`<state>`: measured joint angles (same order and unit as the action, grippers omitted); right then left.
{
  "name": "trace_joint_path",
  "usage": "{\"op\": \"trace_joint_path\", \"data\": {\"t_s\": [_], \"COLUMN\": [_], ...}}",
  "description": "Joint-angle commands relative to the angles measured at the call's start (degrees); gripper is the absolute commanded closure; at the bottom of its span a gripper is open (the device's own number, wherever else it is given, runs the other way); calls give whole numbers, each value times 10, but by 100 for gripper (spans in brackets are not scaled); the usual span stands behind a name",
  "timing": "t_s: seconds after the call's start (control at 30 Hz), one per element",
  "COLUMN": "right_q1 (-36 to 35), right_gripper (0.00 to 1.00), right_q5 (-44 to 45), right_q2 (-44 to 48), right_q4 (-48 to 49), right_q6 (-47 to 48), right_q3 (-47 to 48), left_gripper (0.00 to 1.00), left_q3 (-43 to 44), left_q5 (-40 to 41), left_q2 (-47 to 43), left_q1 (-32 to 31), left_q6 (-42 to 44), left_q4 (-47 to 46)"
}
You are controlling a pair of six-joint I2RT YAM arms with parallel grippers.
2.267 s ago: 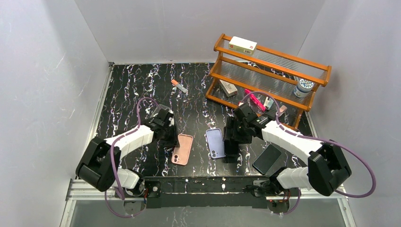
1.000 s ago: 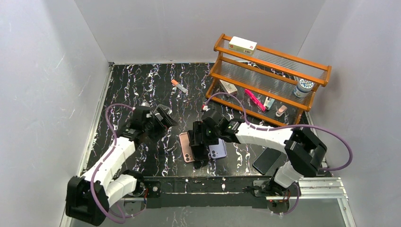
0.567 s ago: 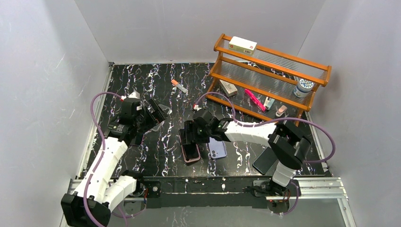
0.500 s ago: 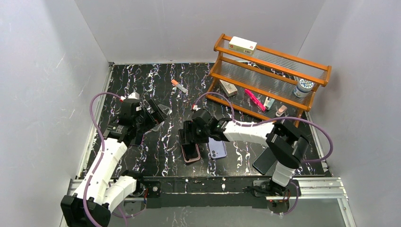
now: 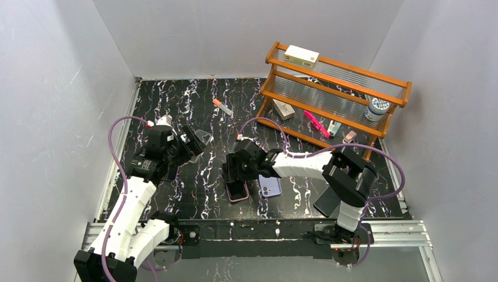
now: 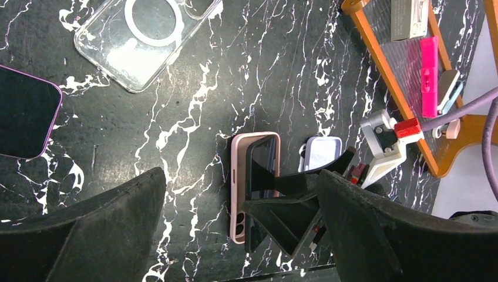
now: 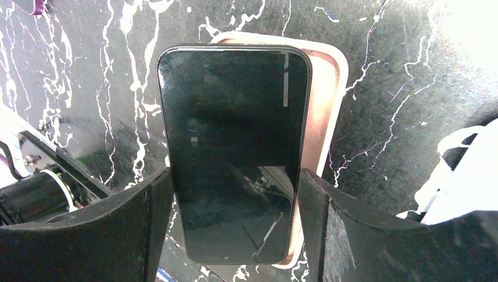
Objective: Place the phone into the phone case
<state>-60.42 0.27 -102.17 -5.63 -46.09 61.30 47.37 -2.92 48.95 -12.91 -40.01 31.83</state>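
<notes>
- Right now the right tool point(image 7: 235, 226) grips the phone point(image 7: 235, 147) by its long edges, one finger against each side.
- The phone hangs screen-up over the pink case point(image 7: 329, 94), which lies open side up on the tabletop point(image 5: 176, 106), near the front edge and between the two arms.
- The step in hand looks like seating. The phone overlaps the case but sits off to one side, so the case's rim shows along one long edge and one end. From the left wrist view the phone seems tilted, with one end lower in the case.
- The left tool point(image 5: 191, 143) stands wide open and empty above the tabletop, apart from the pink case and near a clear case point(image 6: 147, 41).
- The next move likely calls for shifting the phone sideways until its edges meet the rim all round, then pressing it flat.
- The case lies loose and may skid under that push, so the free tool could brace it.
</notes>
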Motion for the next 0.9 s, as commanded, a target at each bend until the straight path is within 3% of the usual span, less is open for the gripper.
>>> {"op": "trace_joint_path", "data": {"t_s": [0.0,0.2,0.53,0.6,0.73,0.87], "right_q1": [-4,-7,-10,-10,-10,-10], "right_gripper": [43,27,12,5,4,10], "right_q5": [28,36,40,39,36,47], "right_q2": [3,11,31,36,44,63], "right_q4": [9,-10,-33,-36,-43,-54], "right_q6": [4,-5,-12,-12,-15,-1], "right_q3": [21,24,28,28,28,25], "left_gripper": [3,4,6,6,11,20], "left_q3": [-10,-18,-37,-42,-54,-79], "left_q5": [4,1,-11,-24,-51,-90], "left_q2": [-5,-4,7,14,32,42], "left_q1": [2,2,2,2,2,2], "left_q6": [15,18,22,22,18,14], "left_q4": [14,14,10,4,-12,-39]}}
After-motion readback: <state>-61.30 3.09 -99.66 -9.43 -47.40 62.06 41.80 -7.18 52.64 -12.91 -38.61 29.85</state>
